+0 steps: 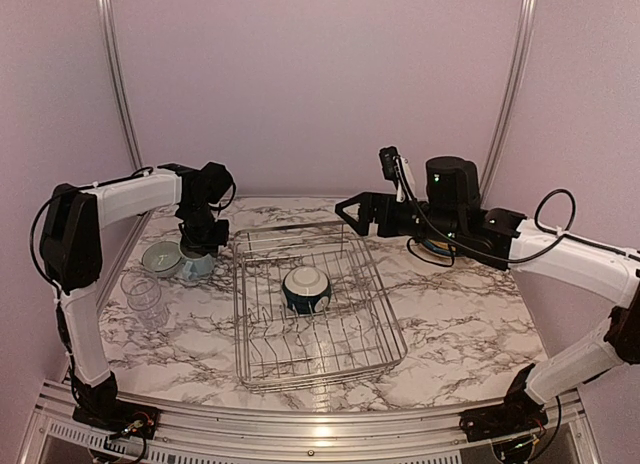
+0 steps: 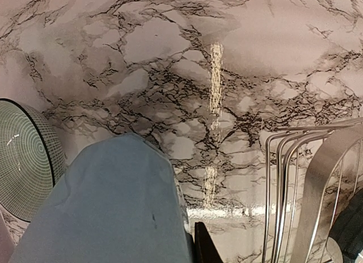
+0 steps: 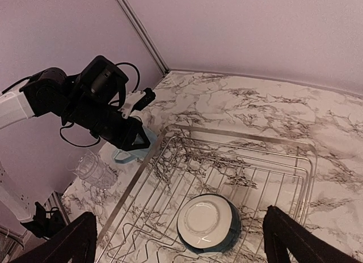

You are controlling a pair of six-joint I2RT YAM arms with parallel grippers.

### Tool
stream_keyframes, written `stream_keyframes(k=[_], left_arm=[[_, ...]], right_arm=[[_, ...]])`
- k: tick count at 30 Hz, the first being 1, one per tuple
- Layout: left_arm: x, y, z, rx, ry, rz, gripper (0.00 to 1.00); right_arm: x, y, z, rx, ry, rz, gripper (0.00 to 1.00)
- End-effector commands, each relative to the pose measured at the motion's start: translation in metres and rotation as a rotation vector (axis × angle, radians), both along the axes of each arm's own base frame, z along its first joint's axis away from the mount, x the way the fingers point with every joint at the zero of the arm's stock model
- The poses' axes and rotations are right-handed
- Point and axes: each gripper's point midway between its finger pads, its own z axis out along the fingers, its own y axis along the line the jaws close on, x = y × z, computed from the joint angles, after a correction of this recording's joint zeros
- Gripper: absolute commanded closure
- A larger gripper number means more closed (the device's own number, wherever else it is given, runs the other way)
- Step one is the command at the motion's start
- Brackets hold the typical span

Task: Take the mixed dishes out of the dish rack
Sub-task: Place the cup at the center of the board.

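Dish rack [image 1: 392, 346]: only teal-and-white bowl [image 1: 306, 289] remains, upturned. Left gripper [image 1: 198, 250] clamped, seemingly on light blue mug [image 1: 196, 269], beside grey-green bowl [image 1: 160, 257]; right gripper [image 1: 352, 216] agape, empty

A white table [image 1: 470, 324] veined with grey and black marbling fills a small booth closed in by plain, pale lilac walls [image 1: 320, 74]. Two silver metal rails [image 1: 118, 94] run up the back corners where the walls meet, and a ribbed metal frame [image 1: 300, 424] runs along the table's near edge. The light is soft and even; a pale streak of glare [image 2: 215, 70] lies on the marbled top in the left wrist view.
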Motion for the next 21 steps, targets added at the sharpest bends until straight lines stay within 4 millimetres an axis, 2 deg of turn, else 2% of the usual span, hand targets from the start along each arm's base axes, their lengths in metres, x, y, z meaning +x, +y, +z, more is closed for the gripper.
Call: stream_keyframes(k=[1, 11, 21], left_arm=[[0.0091, 0.0022, 0.0023, 0.008, -0.019, -0.004, 0.97], [0.0096, 0.0046, -0.0044, 0.02, -0.006, -0.001, 0.92], [0.0131, 0.0052, 0.0015, 0.018, -0.019, -0.006, 0.78]], right_arm=[[-0.0009, -0.0064, 0.0039, 0.001, -0.008, -0.013, 0.01], [-0.001, -0.0059, 0.0032, -0.002, -0.009, -0.011, 0.01], [0.0003, -0.0027, 0.0001, -0.003, -0.002, -0.005, 0.01]])
